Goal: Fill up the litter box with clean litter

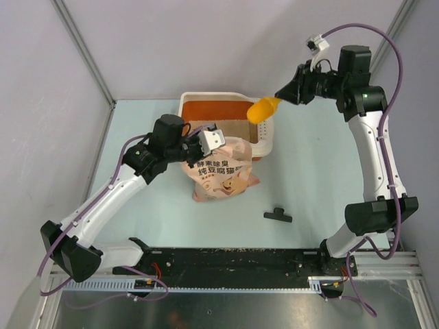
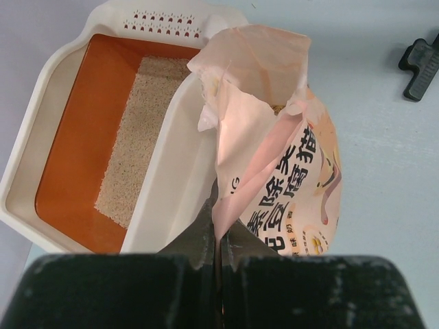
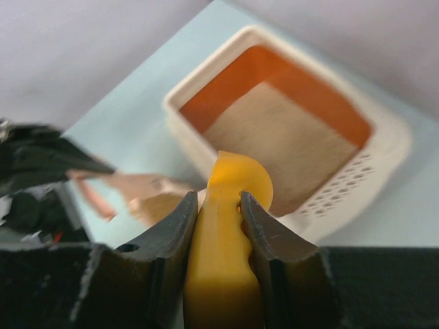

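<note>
Now, left gripper (image 2: 218, 240): I see it closed, the two fingers almost meeting, with a thin edge of the pink bag (image 2: 288, 157) pinched between them.
Right gripper (image 3: 218, 205): closed around the handle of the yellow-orange scoop (image 3: 226, 274); the fingers press on both sides of it and stand only as wide as the handle.
Scoop position: from the top camera it hangs over the far right corner of the box (image 2: 164, 20), with its rounded end pointing to the box. From the wrist camera it seems raised above the box and not touching it.
Box: cream-white tray with orange inner walls, on the far middle part of the table (image 1: 315, 171).
Litter (image 2: 137, 137): pale beige grains on the floor of the box. They cover the side next to the bag, and the other side shows bare orange floor.
Bag position: it is just beside the near long wall of the box, with its torn mouth open at the top. I cannot tell if it really leans on the wall.
Clip (image 1: 277, 215): a small black piece lying on the table to the right of the bag, apart from it.
Count: I count one box, one bag, one scoop, one clip and two grippers, and each gripper holds one thing.
</note>
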You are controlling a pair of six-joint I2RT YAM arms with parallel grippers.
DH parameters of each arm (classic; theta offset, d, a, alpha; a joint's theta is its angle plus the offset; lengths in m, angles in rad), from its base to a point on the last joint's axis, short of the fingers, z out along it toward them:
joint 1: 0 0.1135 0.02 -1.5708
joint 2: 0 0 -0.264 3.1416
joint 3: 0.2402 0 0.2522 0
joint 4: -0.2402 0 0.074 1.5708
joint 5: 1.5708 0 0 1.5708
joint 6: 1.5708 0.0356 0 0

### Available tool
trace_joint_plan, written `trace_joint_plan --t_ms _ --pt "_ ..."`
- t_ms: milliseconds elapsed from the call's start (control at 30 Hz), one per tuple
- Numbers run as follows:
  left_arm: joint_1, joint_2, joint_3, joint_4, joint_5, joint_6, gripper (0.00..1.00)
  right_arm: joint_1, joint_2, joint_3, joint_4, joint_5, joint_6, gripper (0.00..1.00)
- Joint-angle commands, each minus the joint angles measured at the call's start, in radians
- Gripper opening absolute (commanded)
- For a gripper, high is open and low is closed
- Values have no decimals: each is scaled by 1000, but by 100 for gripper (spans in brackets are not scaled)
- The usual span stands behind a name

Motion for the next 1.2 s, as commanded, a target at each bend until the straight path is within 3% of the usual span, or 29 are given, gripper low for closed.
trace_joint_plan --t_ms 0,300,433,667,833,967,1167 --pt "1 -4 60 82 3 -14 0 2 -9 -32 -178 -253 -2 0" --pt "4 -13 60 86 -5 -16 0 15 26 -13 -208 -292 -4 0" --pt "5 -16 61 86 -6 -16 0 52 46 0 -237 -241 -41 0" --pt "7 -27 57 86 -6 -18 0 169 55 -35 -210 117 -65 0" --pt "8 -27 58 85 10 -22 0 238 109 -9 -208 167 -44 0" --pt "8 -24 67 91 14 -37 0 307 106 -50 -201 300 -3 0" --pt "7 -31 77 132 -13 -175 0 380 80 -171 -150 458 148 0"
